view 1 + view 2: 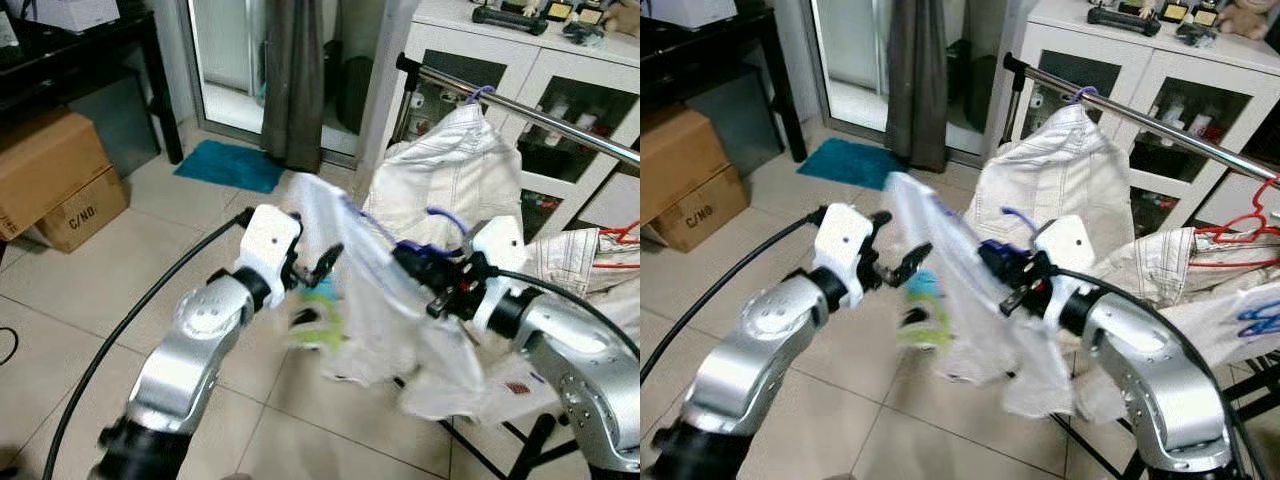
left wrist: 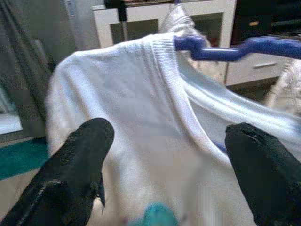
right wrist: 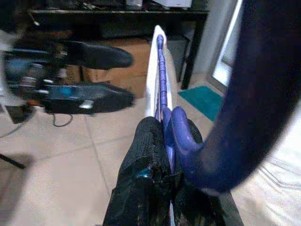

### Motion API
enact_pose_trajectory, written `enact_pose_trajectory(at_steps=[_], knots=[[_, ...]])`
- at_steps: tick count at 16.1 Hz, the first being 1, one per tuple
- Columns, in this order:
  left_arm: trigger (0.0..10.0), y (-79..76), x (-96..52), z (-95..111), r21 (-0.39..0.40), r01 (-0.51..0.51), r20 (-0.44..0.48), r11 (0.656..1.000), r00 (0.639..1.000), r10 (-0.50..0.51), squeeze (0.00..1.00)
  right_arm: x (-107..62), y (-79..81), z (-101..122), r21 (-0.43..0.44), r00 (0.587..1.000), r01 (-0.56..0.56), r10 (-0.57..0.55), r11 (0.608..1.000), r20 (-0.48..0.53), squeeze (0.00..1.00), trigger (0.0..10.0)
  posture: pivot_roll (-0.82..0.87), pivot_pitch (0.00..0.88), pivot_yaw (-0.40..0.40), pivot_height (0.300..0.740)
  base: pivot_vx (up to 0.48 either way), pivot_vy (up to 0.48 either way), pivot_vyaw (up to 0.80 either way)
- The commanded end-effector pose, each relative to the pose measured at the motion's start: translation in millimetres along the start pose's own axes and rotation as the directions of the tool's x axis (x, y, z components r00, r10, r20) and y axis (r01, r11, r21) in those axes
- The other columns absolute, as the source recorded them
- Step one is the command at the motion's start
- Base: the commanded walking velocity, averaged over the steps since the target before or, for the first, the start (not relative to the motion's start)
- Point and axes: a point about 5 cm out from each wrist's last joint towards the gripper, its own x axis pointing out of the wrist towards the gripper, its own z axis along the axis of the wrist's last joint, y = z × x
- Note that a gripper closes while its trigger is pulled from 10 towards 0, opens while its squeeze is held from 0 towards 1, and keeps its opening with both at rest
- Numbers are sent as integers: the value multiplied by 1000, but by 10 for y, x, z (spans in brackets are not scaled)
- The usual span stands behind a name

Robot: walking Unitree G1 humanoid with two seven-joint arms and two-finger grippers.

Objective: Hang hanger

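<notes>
Hanger: blue-purple plastic hanger (image 1: 425, 246), its hook (image 1: 447, 219) curving up just above the right gripper; a ribbed bar of it runs away under the cloth in the right wrist view.
Shirt: white shirt (image 1: 375, 300) draped over the hanger, a ribbed collar edge beside the hanger's neck in the left wrist view; it hangs in loose folds between the two arms, with a blurred green and teal patch (image 1: 318, 315) low on its left side.
Place: held in the air in front of the robot, above the tiled floor (image 1: 150, 230), below and short of the rail (image 1: 530, 115).
Right gripper: right gripper (image 1: 415, 262) clenched on the hanger at its neck, black fingers (image 3: 148, 155) pressed against the blue plastic.
Left gripper: left gripper (image 1: 318, 268) spread wide, fingers (image 2: 82, 155) apart with the shirt in front of them; it holds nothing and sits just beside the shirt's left edge.
Rail: a metal bar slanting across the upper right, in front of a white cabinet (image 1: 560, 90); a pale jacket (image 1: 455, 180) already hangs on it.
Rack: more clothes and a red hanger (image 1: 622, 236) lie at the far right.
Room: cardboard boxes (image 1: 55, 180) on the left, a teal mat (image 1: 230, 165) by the door.
</notes>
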Motion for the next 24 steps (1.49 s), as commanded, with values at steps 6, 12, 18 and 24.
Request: enact_pose_trajectory(at_steps=[6, 12, 18, 24], knots=[[10000, -91, 280, 91, 82, -5, 40, 997, 999, 1, 0, 26, 59, 115, -23, 994, -83, 84, 996, 74, 0, 10000, 24, 0, -96, 740, 0, 0, 0], [3412, -13, 309, 120, 143, -107, 58, 984, 993, 100, 0, 22, -38, 92, -15, 997, -44, 45, 999, 67, 0, 10000, 25, 0, -102, 740, 0, 0, 0], [0, -105, 315, 180, 124, -83, 80, 989, 994, 74, 0, 27, -118, 80, -11, 998, 15, -15, 1000, 59, 0, 10000, 29, 0, -96, 740, 0, 0, 0], [0, -143, 331, 197, 104, -133, 86, 986, 988, 125, 0, 8, -164, 79, -24, 997, 46, -44, 999, 56, 0, 10000, 20, 0, -94, 740, 0, 0, 0]])
